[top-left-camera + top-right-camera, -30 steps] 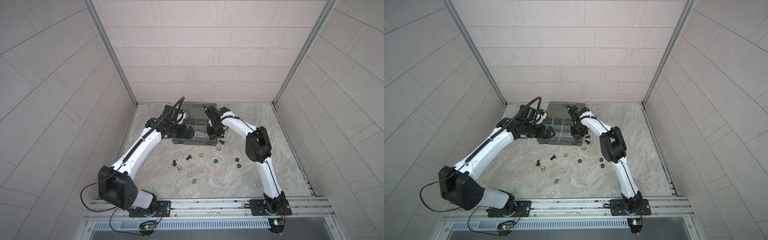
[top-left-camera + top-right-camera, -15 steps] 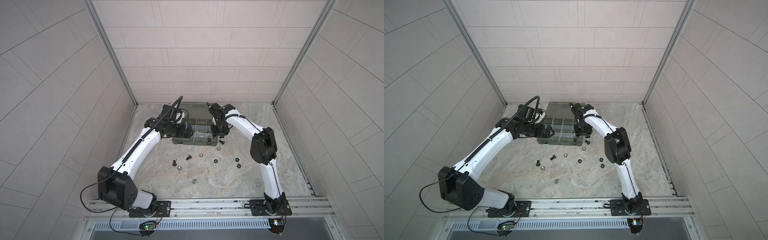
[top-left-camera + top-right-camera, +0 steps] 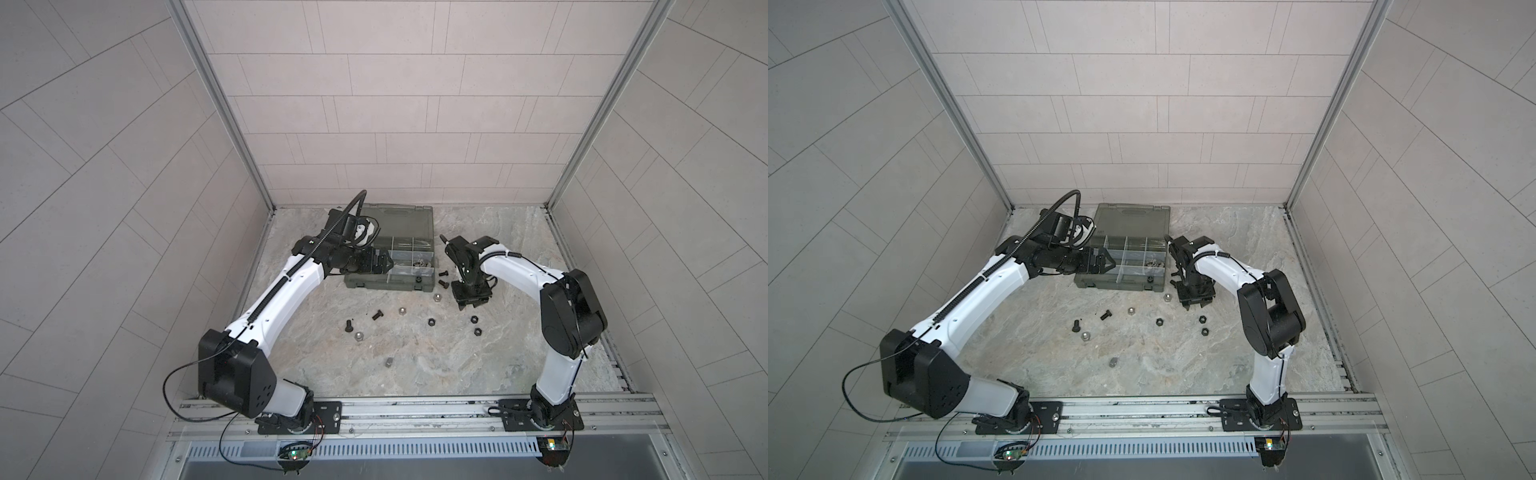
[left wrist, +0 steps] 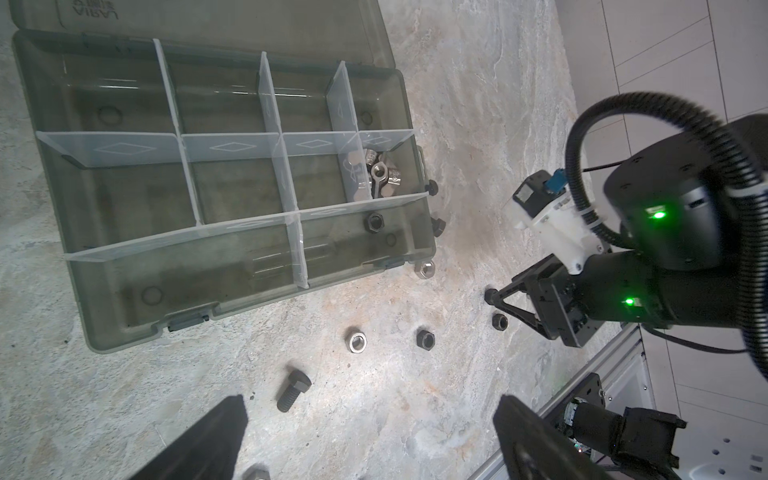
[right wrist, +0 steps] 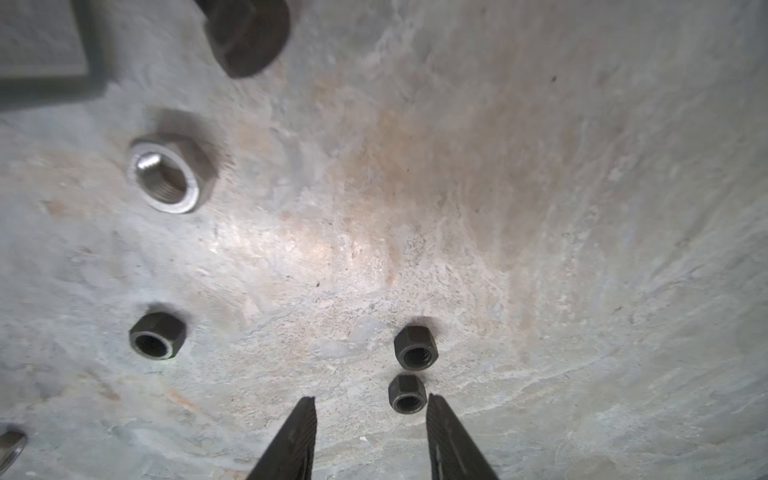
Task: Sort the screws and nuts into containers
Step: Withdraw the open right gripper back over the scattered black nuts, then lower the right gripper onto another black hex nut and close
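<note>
Since the earlier frames, the right gripper has left the organizer case and now hangs point-down over the stone-patterned tabletop, just off the case's right front corner. The left gripper has not shifted; it sits at the case's left end and hides that end in both top views.

The case is translucent grey-green plastic with pale, clear dividers forming rectangular cells. The lid lies open behind it. One cell at the right end holds silver wing nuts. The neighbouring front cell holds one black hex nut.

Loose on the tabletop lie black bolts with hex heads, threaded silver hex nuts and black hex nuts.

Right gripper: its ribbed dark fingers stand partly apart with nothing between them. A second black hex nut lies just beyond the tips. Left gripper: spread wide, empty, with only its finger ends showing.

A bolt head is blurred and cut off by the frame edge.
</note>
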Robot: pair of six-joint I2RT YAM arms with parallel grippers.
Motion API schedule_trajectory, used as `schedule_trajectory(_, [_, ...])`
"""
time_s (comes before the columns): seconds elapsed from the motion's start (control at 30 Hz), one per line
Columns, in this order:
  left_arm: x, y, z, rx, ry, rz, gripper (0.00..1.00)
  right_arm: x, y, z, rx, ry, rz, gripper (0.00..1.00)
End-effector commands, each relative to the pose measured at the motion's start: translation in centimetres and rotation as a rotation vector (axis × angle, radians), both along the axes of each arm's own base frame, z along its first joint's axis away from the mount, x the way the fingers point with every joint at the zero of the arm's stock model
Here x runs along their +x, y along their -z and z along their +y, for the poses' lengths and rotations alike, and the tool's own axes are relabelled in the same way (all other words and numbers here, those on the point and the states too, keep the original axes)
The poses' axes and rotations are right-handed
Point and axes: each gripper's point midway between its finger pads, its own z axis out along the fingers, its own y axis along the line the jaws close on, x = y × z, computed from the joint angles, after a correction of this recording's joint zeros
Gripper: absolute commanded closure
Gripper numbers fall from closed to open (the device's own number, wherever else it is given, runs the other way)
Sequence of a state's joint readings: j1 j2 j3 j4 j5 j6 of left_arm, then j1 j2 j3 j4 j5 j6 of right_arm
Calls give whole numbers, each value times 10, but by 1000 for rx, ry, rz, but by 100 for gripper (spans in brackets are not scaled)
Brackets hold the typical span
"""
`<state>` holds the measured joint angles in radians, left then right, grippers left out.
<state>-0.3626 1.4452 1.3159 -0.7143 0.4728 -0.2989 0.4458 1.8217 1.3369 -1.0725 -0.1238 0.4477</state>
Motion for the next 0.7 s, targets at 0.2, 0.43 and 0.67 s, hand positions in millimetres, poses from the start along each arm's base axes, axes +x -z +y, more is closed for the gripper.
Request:
schedule_trajectory(0.2, [-9, -8, -7, -19, 10, -10, 0, -3, 14, -16, 15, 77, -32, 55])
schedule_trajectory(0.43, [-14, -9, -2, -4, -4, -12, 0, -10, 30, -22, 33, 102, -1, 57])
schedule_trajectory(0.67, [-17, -8, 0, -1, -8, -3, 0, -9, 38, -23, 44, 114, 7, 65])
